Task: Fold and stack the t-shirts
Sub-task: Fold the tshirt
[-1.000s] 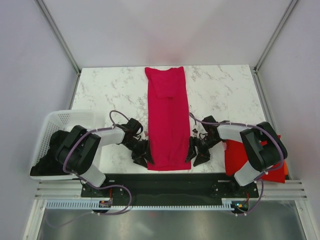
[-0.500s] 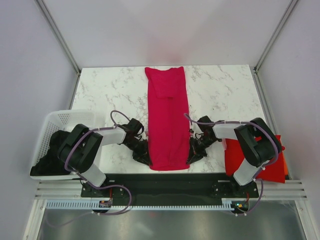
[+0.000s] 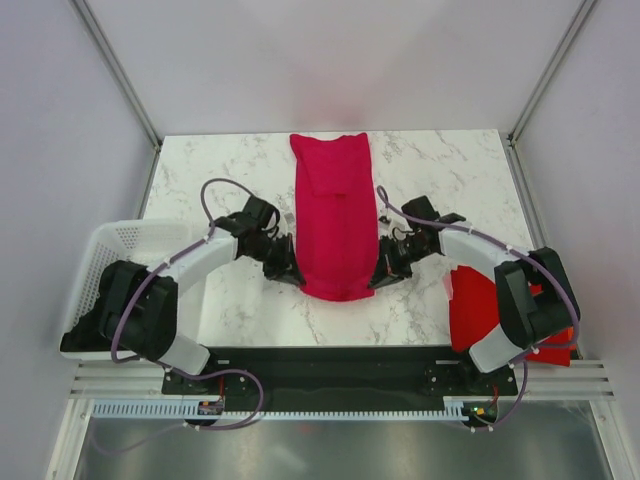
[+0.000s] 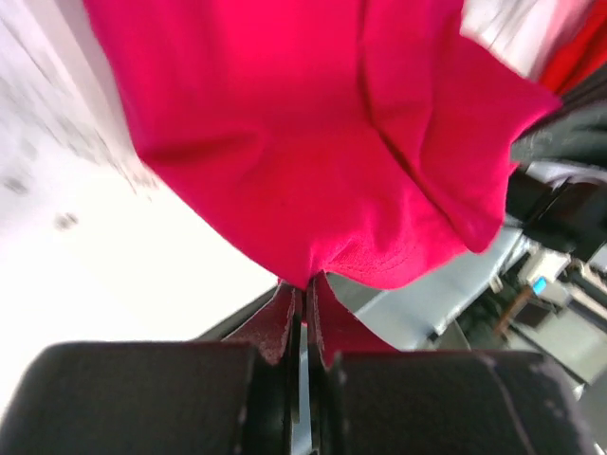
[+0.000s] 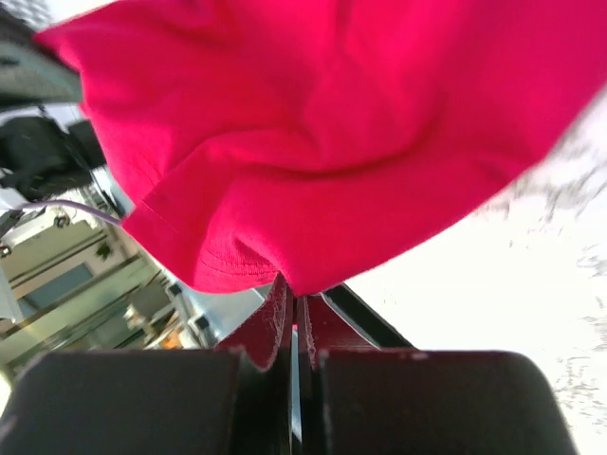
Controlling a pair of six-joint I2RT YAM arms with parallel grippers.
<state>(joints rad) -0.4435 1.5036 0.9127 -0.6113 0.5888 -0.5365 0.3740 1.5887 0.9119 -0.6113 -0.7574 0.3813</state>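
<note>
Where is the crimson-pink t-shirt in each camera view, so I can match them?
Top external: the crimson-pink t-shirt runs down the centre of the marble tabletop, near corners pinched by the left gripper and right gripper.
Left wrist: fills the upper frame, hem bunched into the shut jaws at bottom centre.
Right wrist: likewise fills the top, hem in its shut jaws.
Shared landmark: that white marble tabletop, beside the cloth in every view.

White marble tabletop (image 3: pixel 200 180), white slatted plastic basket (image 3: pixel 125 236) at its left edge, dark heap (image 3: pixel 80 335) inside
</note>
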